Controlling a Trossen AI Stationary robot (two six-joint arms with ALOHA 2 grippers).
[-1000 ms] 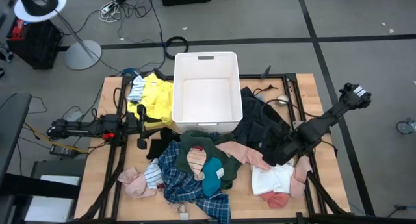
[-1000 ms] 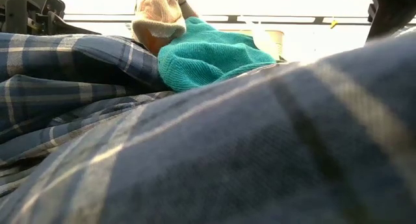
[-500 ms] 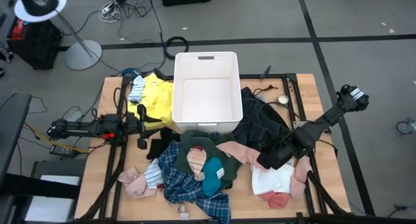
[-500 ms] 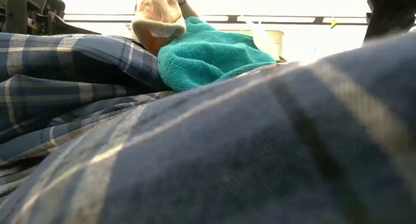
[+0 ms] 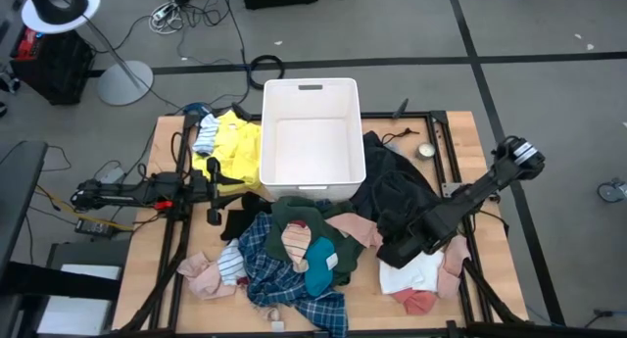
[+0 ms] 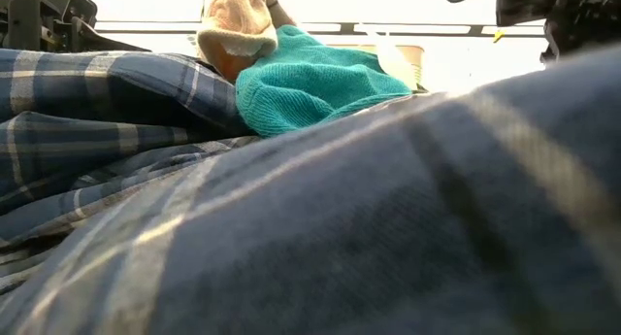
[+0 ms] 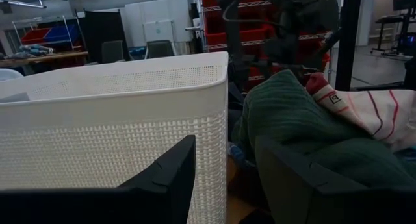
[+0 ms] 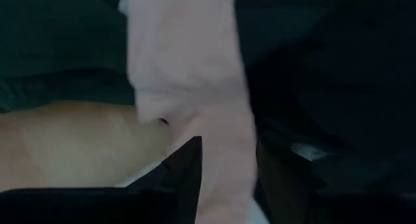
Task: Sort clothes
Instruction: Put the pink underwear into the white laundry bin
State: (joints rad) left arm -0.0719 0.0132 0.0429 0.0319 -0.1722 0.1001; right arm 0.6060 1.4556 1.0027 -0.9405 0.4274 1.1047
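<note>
A crumpled yellow garment (image 5: 231, 147) with a pale blue-and-white sock (image 5: 206, 134) on it lies at centre-left of the high view. A big heap of black fabric (image 5: 392, 186) spreads right of centre. Below the middle, a rumpled blue plaid shirt (image 5: 279, 274) carries a dark green piece (image 5: 299, 220), a teal knitted sock (image 5: 319, 265) and a pale peach sock (image 5: 292, 244). A pink garment (image 5: 358, 230) stretches rightward from there. At lower right lie a white piece (image 5: 411, 274) and a pink-and-maroon one (image 5: 423, 300). At lower left sits a pink piece (image 5: 201, 276) beside a striped sock (image 5: 230, 265).
</note>
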